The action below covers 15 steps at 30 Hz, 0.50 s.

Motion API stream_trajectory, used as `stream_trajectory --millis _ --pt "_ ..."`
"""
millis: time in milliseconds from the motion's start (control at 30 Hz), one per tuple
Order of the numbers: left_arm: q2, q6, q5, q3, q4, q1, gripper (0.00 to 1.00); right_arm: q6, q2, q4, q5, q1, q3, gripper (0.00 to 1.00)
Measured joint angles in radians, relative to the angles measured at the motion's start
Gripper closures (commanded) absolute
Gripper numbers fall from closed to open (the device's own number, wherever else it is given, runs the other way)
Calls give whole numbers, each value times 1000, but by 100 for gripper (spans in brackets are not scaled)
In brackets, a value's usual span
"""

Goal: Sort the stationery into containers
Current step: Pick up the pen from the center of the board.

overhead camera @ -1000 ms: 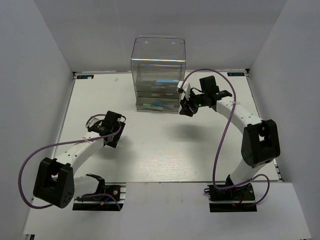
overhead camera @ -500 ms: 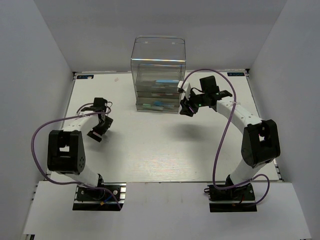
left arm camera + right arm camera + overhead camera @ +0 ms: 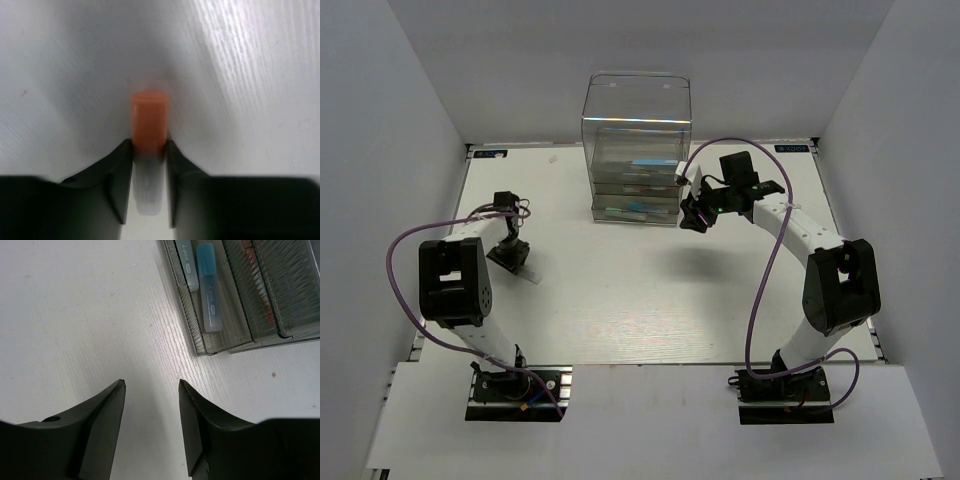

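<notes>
An orange-tipped marker (image 3: pixel 148 120) with a clear body (image 3: pixel 530 274) lies on the white table (image 3: pixel 620 300) at the left, its pale end showing beside the gripper. My left gripper (image 3: pixel 149 145) is down over it (image 3: pixel 510 254), both jaws pressed against its sides. The containers (image 3: pixel 636 150) stand at the back middle, a clear stack of drawers. The bottom drawer (image 3: pixel 200 340) holds a light blue stick (image 3: pixel 209 285) and a grey one (image 3: pixel 186 262). My right gripper (image 3: pixel 152 385) hangs open and empty just right of the drawers' front (image 3: pixel 695 215).
White walls close the table in on the left, back and right. A drawer further up the stack shows red items (image 3: pixel 255 270) through its ribbed wall. Purple cables loop off both arms.
The left arm swung back to the table's left side and lowered its gripper, whose jaws closed in round the orange-tipped marker. The right arm has not moved.
</notes>
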Motion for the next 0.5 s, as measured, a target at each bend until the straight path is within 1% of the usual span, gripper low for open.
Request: stream_trajectory --millis 100,133,167,200,233,267,333,367,433,500 --pt "0 8 14 -2 14 5 82 0 0 0 2 -3 0 47" --pt "-3 13 18 -5 21 5 89 0 0 0 3 -4 0 47" --pt "-9 15 29 -12 35 5 92 0 0 0 4 -5 0 47" --pt "-18 16 41 -24 52 6 95 0 0 0 4 -5 0 45" --pt "-29 16 61 -37 69 6 100 0 0 0 4 -5 0 43" --pt "-45 18 86 -55 93 6 100 1 0 0 4 -5 0 35" --pt "-87 23 154 -101 156 1 100 0 0 -1 3 -5 0 28" --pt "-109 23 201 -123 187 -3 100 -2 0 -1 3 -5 0 20" --pt "-159 19 296 -169 274 -14 100 -5 0 -1 3 -5 0 20" --pt "-206 3 383 -196 349 -31 100 -8 0 -1 3 -5 0 26"
